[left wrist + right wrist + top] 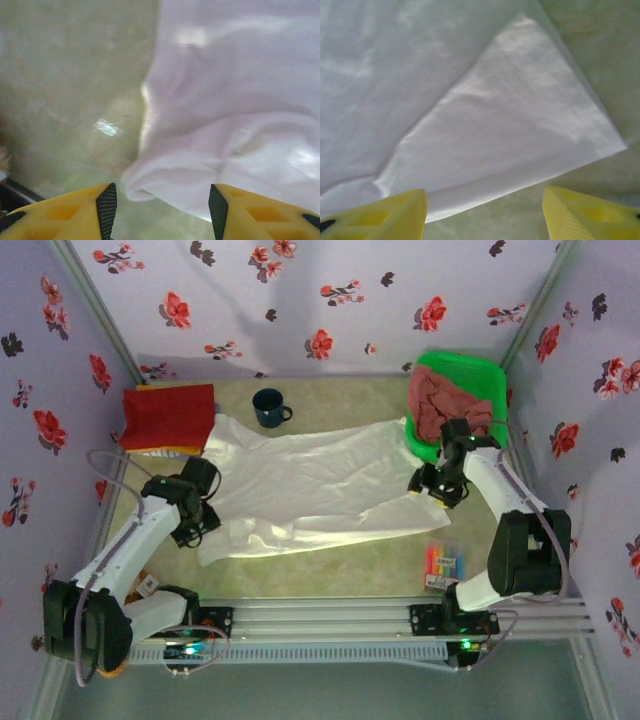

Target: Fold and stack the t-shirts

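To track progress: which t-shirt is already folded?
The red t-shirt, back left; the white t-shirt lies spread out, the pink shirts bunched in the green basket.

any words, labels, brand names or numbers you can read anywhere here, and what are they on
No text can be read in any of the views.
On the pack of coloured markers, any label is too small and blurred to read.
The white t-shirt shows no readable print on the side that faces up.
The dark blue mug shows no marking.

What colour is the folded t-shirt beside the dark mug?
The folded cloth t-shirt is plain red, clearest in the top external view.
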